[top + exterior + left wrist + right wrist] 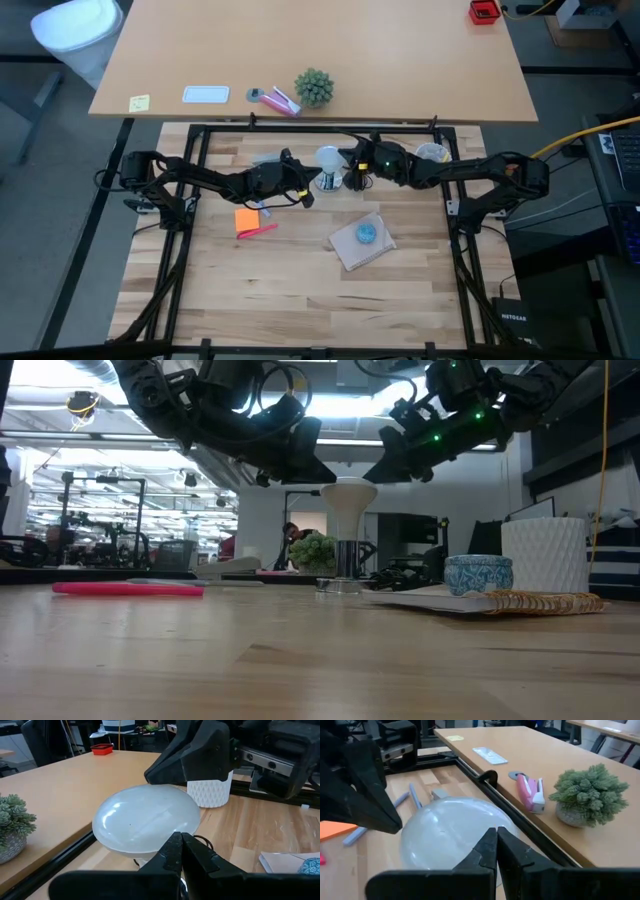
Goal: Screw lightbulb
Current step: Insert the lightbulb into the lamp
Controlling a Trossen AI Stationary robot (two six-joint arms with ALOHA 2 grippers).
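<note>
The lightbulb [328,158] stands upright in the metal socket [345,563] near the far edge of the wooden table [300,290], between the two grippers. No writing on it can be read. The globe is frosted white and smooth, with soft reflections on top; in the low view it narrows downward into the shiny socket.

From the left, the left gripper [306,197] hangs just beside the bulb, on its left and slightly nearer to the front; in its wrist view the two dark fingers [172,852] lie together, holding nothing. An orange note [249,221] and a pink pen [128,589] lie on the table under the left arm.

The right gripper [356,178] is just right of the bulb, and its fingers [492,847] are also closed together and empty.

Further right a white textured cup [544,554] stands near the table's far edge. A spiral notebook [361,242] with a small blue bowl [478,573] on it lies in front of the bulb, and most of the front of the table is open.
</note>
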